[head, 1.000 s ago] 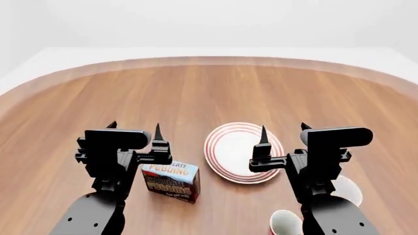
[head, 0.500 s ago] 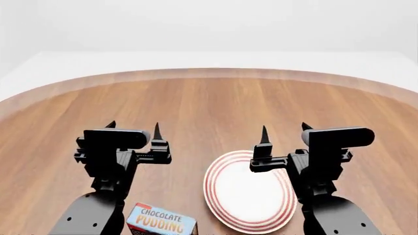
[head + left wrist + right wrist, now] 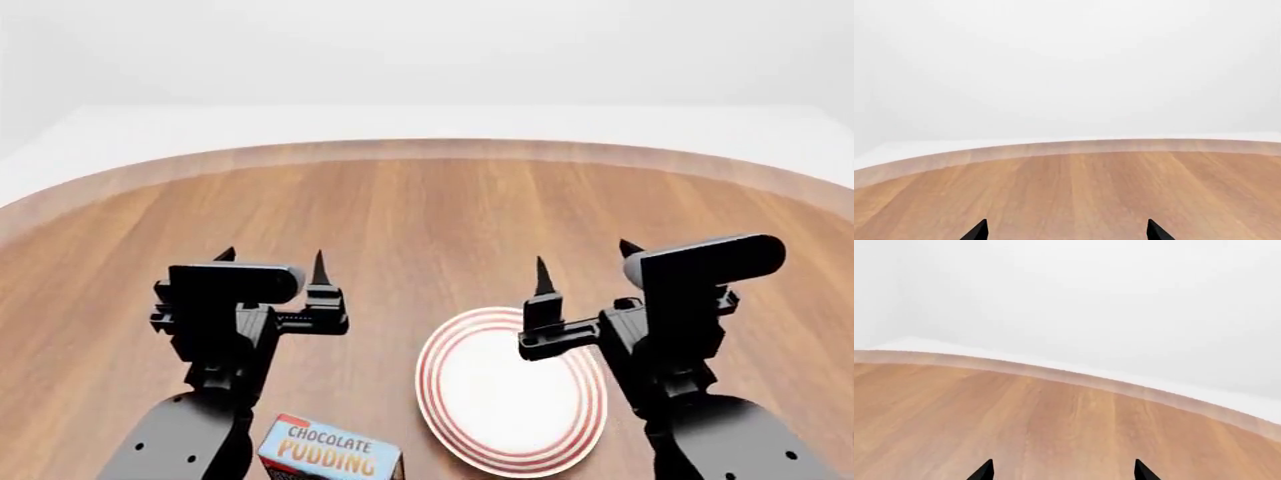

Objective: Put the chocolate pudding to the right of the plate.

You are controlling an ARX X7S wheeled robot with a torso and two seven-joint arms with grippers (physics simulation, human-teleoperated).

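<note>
pudding (image 3: 330,455) at bottom left of frame, left of plate (image 3: 509,402) on desk (image 3: 427,220). left claw (image 3: 272,262) nearer, sits above it; both claws wide, empty. right claw (image 3: 583,268) over plate.

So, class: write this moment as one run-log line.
phase: pre-grasp | left gripper: open, empty | right gripper: open, empty | chocolate pudding: on table, left of plate, untouched
</note>
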